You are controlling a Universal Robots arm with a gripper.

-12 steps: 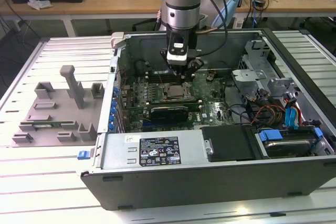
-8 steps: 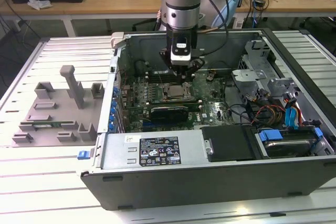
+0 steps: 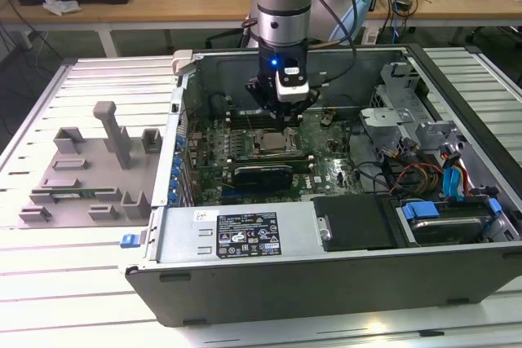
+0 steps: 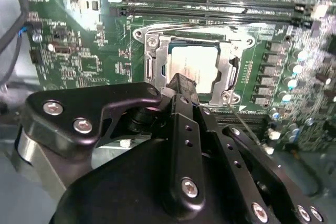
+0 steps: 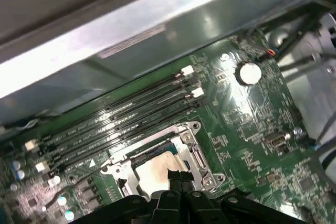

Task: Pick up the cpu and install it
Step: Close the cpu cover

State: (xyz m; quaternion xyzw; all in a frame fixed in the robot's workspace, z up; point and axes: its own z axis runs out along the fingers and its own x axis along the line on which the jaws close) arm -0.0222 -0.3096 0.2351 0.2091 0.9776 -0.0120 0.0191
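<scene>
The cpu (image 4: pixel 195 60), a flat square chip with a silver-grey top, lies flat inside the metal socket frame (image 4: pixel 227 74) on the green motherboard (image 4: pixel 79 51). It also shows in the first wrist view as the cpu (image 5: pixel 151 170) and in the exterior view as the cpu (image 3: pixel 272 146). My gripper (image 4: pixel 181 84) hangs just above the near edge of the chip, fingers pressed together and holding nothing. Its tip, the gripper (image 5: pixel 176 174), covers part of the chip's edge. In the exterior view the gripper (image 3: pixel 287 122) is down inside the open computer case.
Memory slots (image 5: pixel 121 121) run beside the socket. A black card (image 3: pixel 261 175) lies in front of it. Case walls (image 3: pixel 181 103), a drive cage (image 3: pixel 391 112), cables (image 3: pixel 424 173) and a power supply (image 3: pixel 236 238) surround the board. A grey holder block (image 3: pixel 90 169) sits at the exterior view's left.
</scene>
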